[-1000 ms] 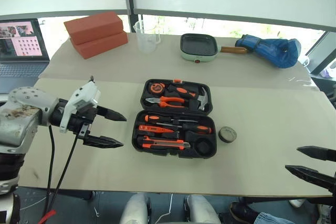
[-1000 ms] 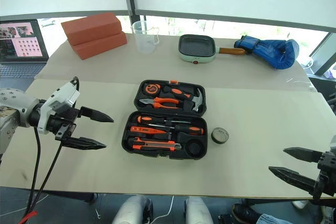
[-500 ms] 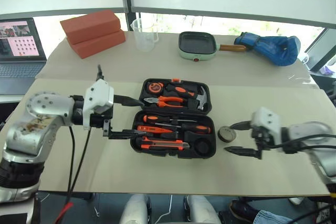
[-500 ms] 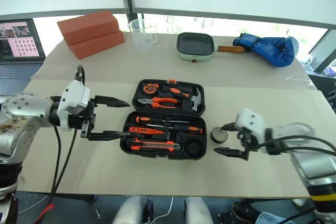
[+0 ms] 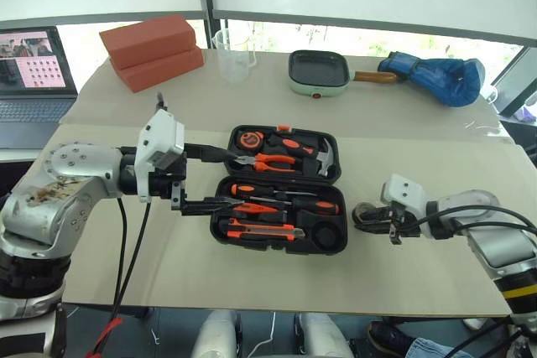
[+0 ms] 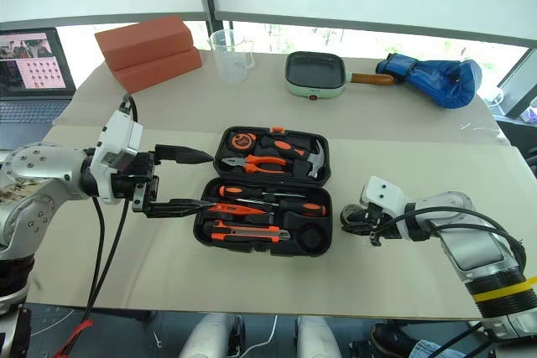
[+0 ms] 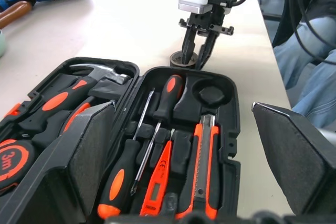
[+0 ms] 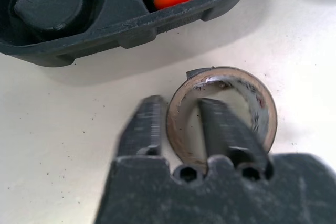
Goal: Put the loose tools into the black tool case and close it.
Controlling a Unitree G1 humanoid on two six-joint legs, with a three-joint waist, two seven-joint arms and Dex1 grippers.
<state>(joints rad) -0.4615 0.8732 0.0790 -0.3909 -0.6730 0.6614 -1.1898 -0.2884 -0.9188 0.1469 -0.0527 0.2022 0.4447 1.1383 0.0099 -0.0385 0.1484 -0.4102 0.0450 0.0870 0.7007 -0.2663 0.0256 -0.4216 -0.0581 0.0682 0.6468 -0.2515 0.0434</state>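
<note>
The right gripper (image 8: pixel 176 129) has closed its fingers on the tape roll's (image 8: pixel 223 114) wall since a moment ago; the left gripper (image 6: pixel 189 180) gapes empty over the open tool case (image 6: pixel 262 199) holding screwdrivers (image 6: pixel 273 200) and utility knife (image 6: pixel 247 233).

Table (image 5: pixel 252 278) carries tool case (image 5: pixel 323 243), tape roll (image 5: pixel 363 212).

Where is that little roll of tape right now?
The tape roll lies on the table just right of the open black tool case, by its front right corner, with the right gripper pinching its wall.
</note>
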